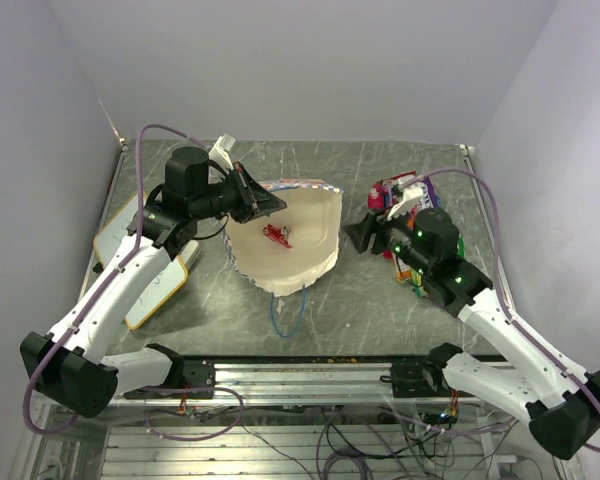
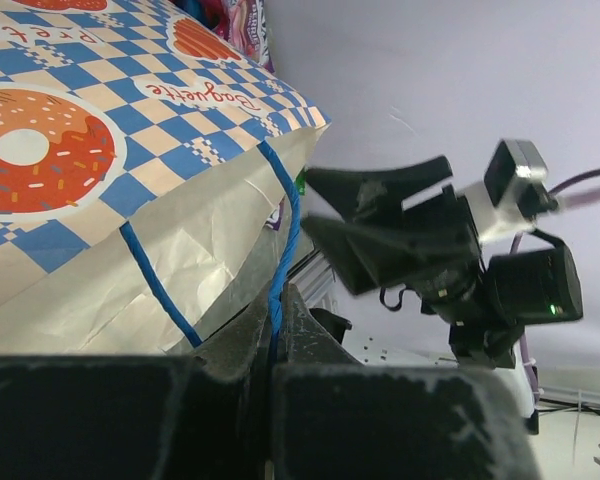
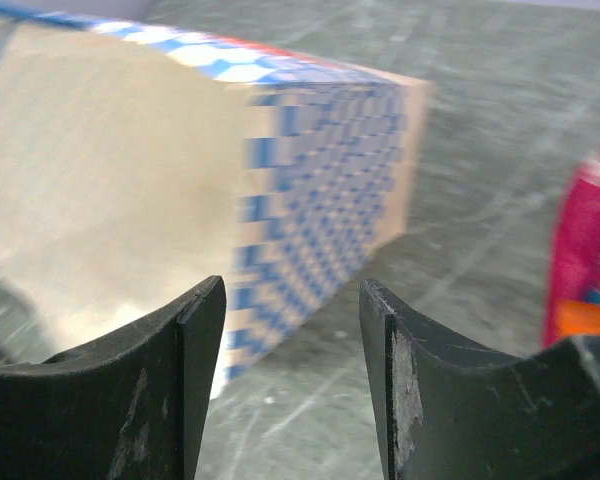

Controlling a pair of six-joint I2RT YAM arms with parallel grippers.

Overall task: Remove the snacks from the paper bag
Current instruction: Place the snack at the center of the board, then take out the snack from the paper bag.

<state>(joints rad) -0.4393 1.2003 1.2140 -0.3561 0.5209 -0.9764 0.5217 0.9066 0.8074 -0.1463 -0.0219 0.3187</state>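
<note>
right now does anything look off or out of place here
The paper bag sits askew, its mouth held open by the left gripper, which pinches its blue cord handle. One red snack lies inside, apart from the pile of snacks beside the open right gripper.

Paper bag (image 2: 180, 240) cream-tan, band blue-and-white checkered with orange donut prints (white lettering too), cord handles (image 2: 156, 282) blue. Packet (image 1: 277, 236) inside red. Snacks (image 1: 388, 196) near me pink-red, orange. Table (image 1: 380, 310) dark grey, marbled. Whiteboard (image 1: 120, 240) white, yellow-edged. My right gripper (image 3: 290, 290) black, my arms (image 1: 130, 285) white with black joints.
</note>
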